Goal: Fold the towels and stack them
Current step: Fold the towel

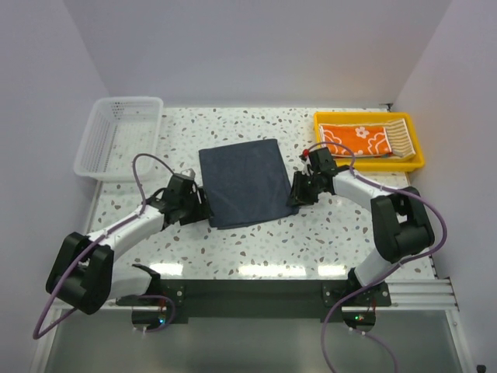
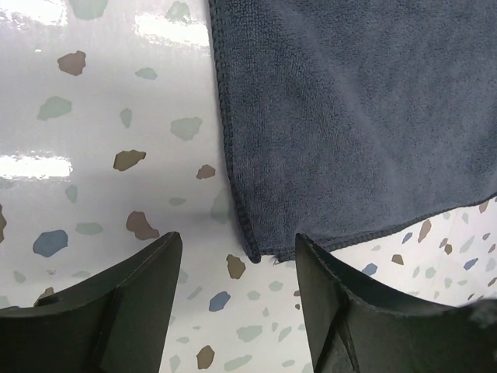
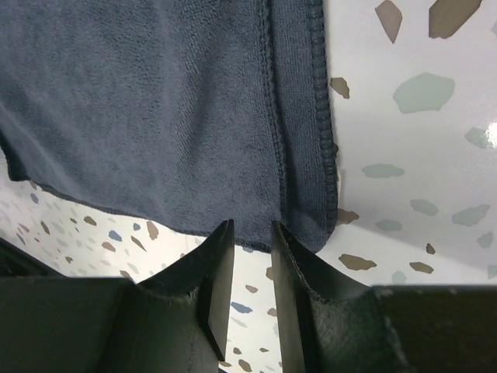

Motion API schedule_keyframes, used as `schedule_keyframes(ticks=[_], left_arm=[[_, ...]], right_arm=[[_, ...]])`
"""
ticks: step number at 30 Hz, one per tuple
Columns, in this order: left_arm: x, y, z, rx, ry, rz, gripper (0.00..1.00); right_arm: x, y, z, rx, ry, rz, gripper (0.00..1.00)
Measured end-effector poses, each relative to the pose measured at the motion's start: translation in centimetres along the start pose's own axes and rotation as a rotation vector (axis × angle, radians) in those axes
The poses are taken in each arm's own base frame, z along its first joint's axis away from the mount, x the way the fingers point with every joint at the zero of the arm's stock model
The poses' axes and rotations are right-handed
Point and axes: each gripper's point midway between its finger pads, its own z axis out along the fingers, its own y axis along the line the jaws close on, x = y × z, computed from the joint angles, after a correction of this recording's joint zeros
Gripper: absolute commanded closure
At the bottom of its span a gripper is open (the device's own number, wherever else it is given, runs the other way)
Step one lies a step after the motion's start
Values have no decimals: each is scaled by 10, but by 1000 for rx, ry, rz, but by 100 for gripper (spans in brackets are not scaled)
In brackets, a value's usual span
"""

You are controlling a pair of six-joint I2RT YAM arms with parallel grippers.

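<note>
A plain dark blue-grey towel [image 1: 245, 180] lies flat in the middle of the table. My left gripper [image 1: 206, 208] sits low at its near left corner. In the left wrist view it [image 2: 237, 247] is open, and the towel [image 2: 357, 116] corner lies just ahead between the fingertips. My right gripper [image 1: 295, 192] is at the towel's near right edge. In the right wrist view its [image 3: 250, 229] jaws stand a narrow gap apart, tips at the towel [image 3: 155, 101] hem, bare table showing between them. An orange flower-print towel [image 1: 353, 138] and a tan striped towel [image 1: 398, 134] lie in the tray.
The yellow tray [image 1: 419, 148] stands at the back right, close behind my right arm. A white mesh basket [image 1: 116, 140] stands at the back left. White walls close in the table at the back and sides.
</note>
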Motion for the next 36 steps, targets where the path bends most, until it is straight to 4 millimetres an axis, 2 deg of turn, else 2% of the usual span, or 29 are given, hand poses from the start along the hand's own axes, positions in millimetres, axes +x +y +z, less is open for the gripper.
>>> schedule_keyframes(ticks=[12,22,25,31,33,36], left_arm=[[11,2,12,-19,44,15,36],[9,-5,18,-7,30,33,44],[8,-6,19,-8,29,35,51],[10,-6,22,-13,34,41,71],[11,-6,23,-14,37,42,74],[12,-6,23,-14,40,45,73]], right_arm=[[7,-5,5,17,12,24,70],[14,-12,8,48,18,36,70],[17,-13,9,49,24,37,75],[19,-14,12,46,26,47,96],[18,-14,13,45,23,46,100],[18,-14,13,44,22,45,100]])
